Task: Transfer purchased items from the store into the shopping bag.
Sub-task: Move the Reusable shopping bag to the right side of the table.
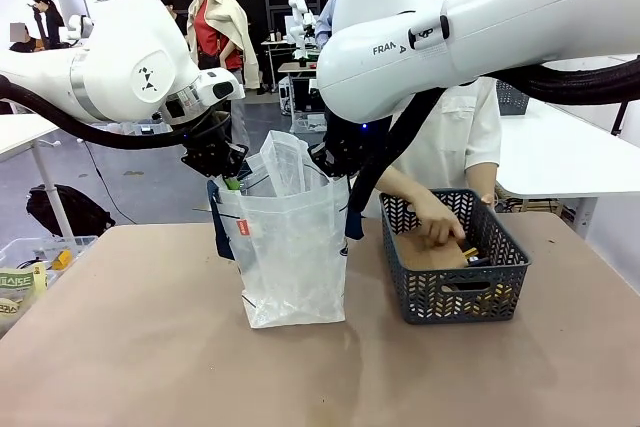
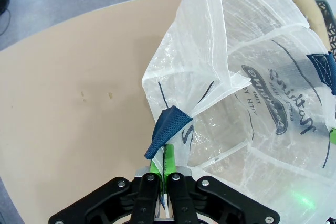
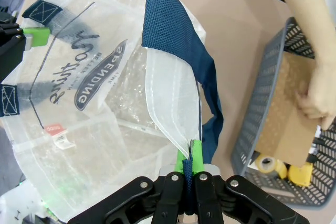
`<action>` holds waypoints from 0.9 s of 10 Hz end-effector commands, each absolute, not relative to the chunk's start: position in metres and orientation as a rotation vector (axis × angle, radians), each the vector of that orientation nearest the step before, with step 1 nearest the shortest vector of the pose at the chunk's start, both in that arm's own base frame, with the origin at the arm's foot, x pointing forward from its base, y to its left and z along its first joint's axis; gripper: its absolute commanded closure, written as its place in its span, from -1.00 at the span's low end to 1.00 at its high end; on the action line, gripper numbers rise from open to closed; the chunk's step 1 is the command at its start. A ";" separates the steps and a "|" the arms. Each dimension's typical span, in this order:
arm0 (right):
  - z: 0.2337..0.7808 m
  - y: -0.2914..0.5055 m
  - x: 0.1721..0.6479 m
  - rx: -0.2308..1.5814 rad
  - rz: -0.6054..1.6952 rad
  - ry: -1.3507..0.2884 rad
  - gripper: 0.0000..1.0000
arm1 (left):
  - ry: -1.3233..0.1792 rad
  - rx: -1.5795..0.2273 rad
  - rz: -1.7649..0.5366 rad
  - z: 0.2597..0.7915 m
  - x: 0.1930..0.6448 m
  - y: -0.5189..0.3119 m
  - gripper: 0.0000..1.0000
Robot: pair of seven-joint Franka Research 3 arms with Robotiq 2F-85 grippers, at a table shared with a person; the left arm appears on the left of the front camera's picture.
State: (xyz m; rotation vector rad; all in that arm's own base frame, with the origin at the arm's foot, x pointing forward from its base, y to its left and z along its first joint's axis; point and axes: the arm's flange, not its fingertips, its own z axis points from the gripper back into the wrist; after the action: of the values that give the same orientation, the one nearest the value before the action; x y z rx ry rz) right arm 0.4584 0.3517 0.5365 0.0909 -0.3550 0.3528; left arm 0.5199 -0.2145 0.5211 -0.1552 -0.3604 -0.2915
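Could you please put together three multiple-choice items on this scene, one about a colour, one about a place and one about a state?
1. The shopping bag has strap handles coloured:
A. red
B. navy blue
C. green

2. The person's hand is:
A. in the basket
B. in the shopping bag
C. raised in the air

3. The left end effector is:
A. open, holding nothing
B. shut on a pen
C. shut on the shopping bag's edge

Answers:
1 B: the right wrist view shows navy webbing.
2 A: the front view shows the hand inside the lattice walls.
3 C: its green pads pinch the bag's edge by a strap end.
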 end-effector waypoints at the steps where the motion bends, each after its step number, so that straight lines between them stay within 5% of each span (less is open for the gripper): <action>1: 0.535 0.350 0.458 0.094 0.346 -0.350 1.00 | -0.361 -0.162 -0.292 0.520 0.518 -0.215 1.00; 9: 0.535 0.350 0.458 0.094 0.346 -0.350 1.00 | -0.361 -0.162 -0.292 0.520 0.518 -0.215 1.00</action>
State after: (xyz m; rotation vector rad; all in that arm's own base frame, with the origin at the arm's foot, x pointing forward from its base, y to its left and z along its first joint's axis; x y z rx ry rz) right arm 0.4584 0.3516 0.5365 0.0909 -0.3550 0.3528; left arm 0.5199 -0.2145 0.5211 -0.1552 -0.3604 -0.2915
